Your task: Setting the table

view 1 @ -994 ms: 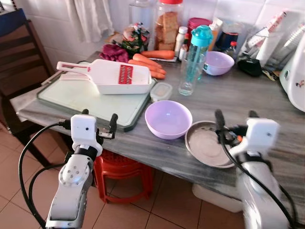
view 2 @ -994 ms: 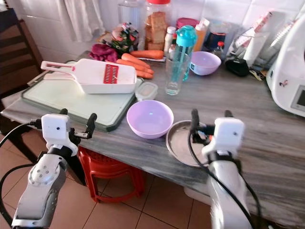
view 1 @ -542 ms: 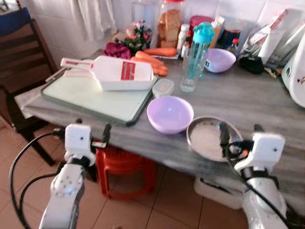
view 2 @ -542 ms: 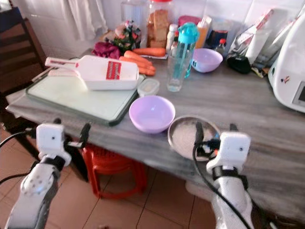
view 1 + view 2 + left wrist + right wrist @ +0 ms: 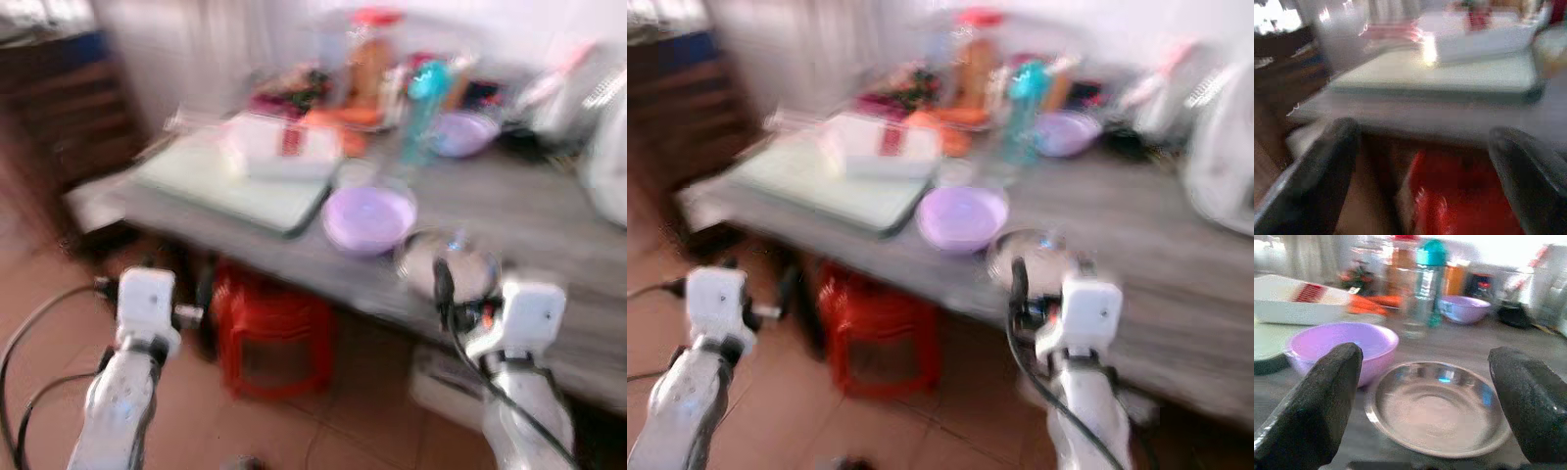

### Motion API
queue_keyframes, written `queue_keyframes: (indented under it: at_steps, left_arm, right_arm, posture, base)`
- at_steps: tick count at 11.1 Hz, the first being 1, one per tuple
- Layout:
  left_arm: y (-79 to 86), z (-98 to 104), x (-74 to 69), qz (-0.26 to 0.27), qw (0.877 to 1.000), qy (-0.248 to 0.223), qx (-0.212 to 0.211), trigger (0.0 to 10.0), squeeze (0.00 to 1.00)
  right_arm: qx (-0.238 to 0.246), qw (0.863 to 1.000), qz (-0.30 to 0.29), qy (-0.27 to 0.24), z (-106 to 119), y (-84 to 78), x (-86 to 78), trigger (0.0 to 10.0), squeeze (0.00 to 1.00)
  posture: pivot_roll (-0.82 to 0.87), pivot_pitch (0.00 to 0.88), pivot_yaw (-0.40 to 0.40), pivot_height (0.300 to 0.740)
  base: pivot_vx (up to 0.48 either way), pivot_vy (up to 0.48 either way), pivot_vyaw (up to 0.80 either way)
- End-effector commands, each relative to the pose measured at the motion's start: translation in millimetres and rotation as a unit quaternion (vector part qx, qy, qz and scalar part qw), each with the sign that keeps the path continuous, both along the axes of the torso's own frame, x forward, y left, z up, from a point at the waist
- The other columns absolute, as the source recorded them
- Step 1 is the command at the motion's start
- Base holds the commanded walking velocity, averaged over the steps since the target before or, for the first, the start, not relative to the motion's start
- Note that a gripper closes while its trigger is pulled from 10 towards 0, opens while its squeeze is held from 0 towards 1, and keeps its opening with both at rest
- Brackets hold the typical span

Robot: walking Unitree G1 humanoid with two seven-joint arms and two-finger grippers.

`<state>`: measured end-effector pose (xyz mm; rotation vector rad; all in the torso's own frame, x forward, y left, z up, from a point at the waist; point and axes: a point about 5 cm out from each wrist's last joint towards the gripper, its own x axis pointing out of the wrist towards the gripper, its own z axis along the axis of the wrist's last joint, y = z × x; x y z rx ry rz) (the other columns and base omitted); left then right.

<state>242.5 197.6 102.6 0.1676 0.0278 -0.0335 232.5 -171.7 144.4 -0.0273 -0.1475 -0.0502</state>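
The right tool (image 5: 1425, 406), fingers spread, faces the steel plate (image 5: 1437, 406) beside the purple bowl (image 5: 1342, 345), probably lining up a grasp; the left tool (image 5: 1425, 166), also spread, hangs in front of the table's near edge.

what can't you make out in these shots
- Jars and bottles at the back of the table: both eye views are motion-blurred, so labels and contents are unreadable.
- White slicer: smeared in the left wrist view, its blade unclear.
- Red stool under the table: legs blurred.
- Steel plate: near rim blurred in both eye views.
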Motion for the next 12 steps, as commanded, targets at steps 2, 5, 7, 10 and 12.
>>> queue_keyframes:
  at_steps: [2,5,7,10,12]
  left_arm:
    - [-5.8,9.8,6.1,-0.019,1.0,-0.018,0.002,10.0,0.0]
    - [-3.8,8.6,0.8,-0.022,1.0,-0.013,0.006,10.0,0.0]
    - [7.0,11.1,-3.8,-0.022,0.999,-0.013,0.025,10.0,0.0]
    - [13.1,5.8,-12.2,-0.008,1.0,-0.002,0.012,10.0,0.0]
    - [3.3,-8.0,-21.2,-0.021,1.0,0.019,0.008,10.0,0.0]
  right_arm:
    - [0.004,1.0,-0.013,-0.006,1.7,-5.0,0.1,10.0,0.0]
    - [0.008,0.999,-0.031,-0.005,-3.2,-7.4,1.5,10.0,0.0]
    - [0.022,0.998,-0.066,-0.008,-6.0,-11.6,2.9,10.0,0.0]
    - [0.031,0.995,-0.092,0.004,-12.9,-17.7,-5.5,10.0,0.0]
    - [0.017,0.998,-0.063,0.02,-20.7,-9.9,-10.5,10.0,0.0]
  posture:
    - [0.1,0.014,0.002,0.74]
    - [0.11,0.02,0.015,0.74]
    - [0.11,0.023,0.028,0.74]
    - [0.09,0.036,0.04,0.74]
    - [0.08,0.054,0.02,0.74]
  base:
    - [-0.259,0.0,0.0]
    - [-0.174,0.0,0.0]
    - [0.0,0.0,0.0]
    - [0.0,0.0,0.0]
    - [0.0,0.0,0.0]
